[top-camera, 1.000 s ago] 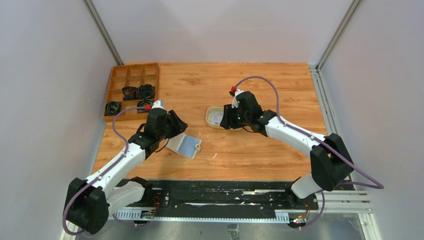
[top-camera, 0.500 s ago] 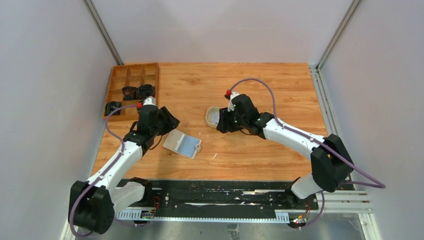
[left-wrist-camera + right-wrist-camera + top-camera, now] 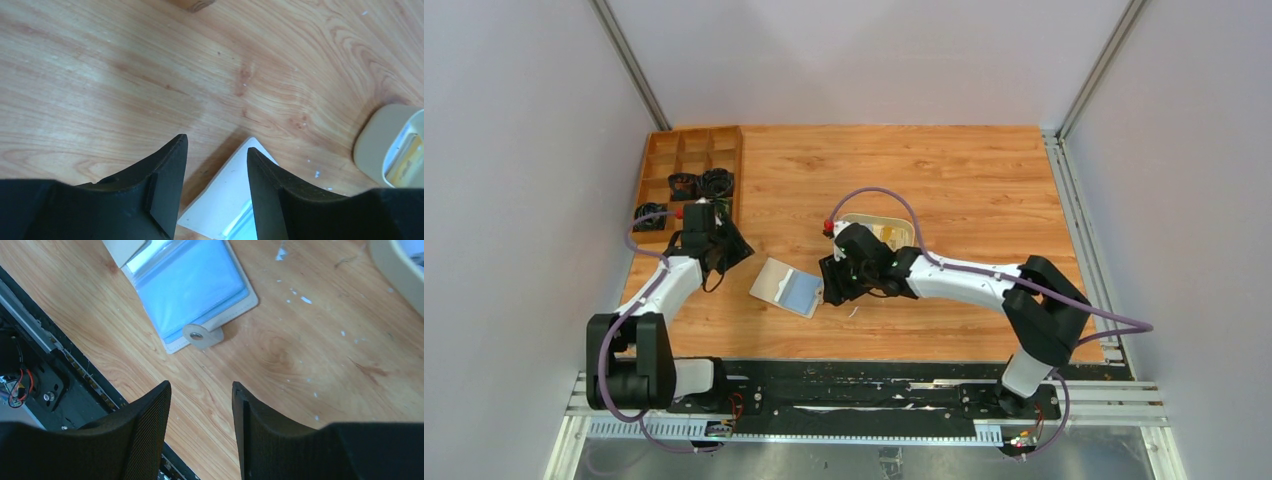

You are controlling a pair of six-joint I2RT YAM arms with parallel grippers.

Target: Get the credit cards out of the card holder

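Observation:
The card holder [image 3: 789, 288] lies open on the table, cream outside with pale blue pockets showing. It also shows in the right wrist view [image 3: 192, 287] with its snap tab [image 3: 202, 335], and one cream corner shows in the left wrist view [image 3: 235, 195]. My left gripper [image 3: 734, 250] is open and empty, up and to the left of it [image 3: 216, 145]. My right gripper [image 3: 829, 285] is open and empty just right of the holder's tab edge [image 3: 200, 387]. A yellow-orange credit card [image 3: 888, 233] lies in the oval cream tray [image 3: 856, 220], also in the left wrist view [image 3: 406, 159].
A wooden compartment box [image 3: 689, 180] with black coiled items stands at the far left. The oval tray's rim shows in the left wrist view [image 3: 372, 145] and the right wrist view [image 3: 400, 265]. The black base rail [image 3: 30, 365] runs along the near table edge.
My right gripper has left the tray and moved left and nearer, to the right side of the holder. My left gripper has drawn back to the left, away from the holder.

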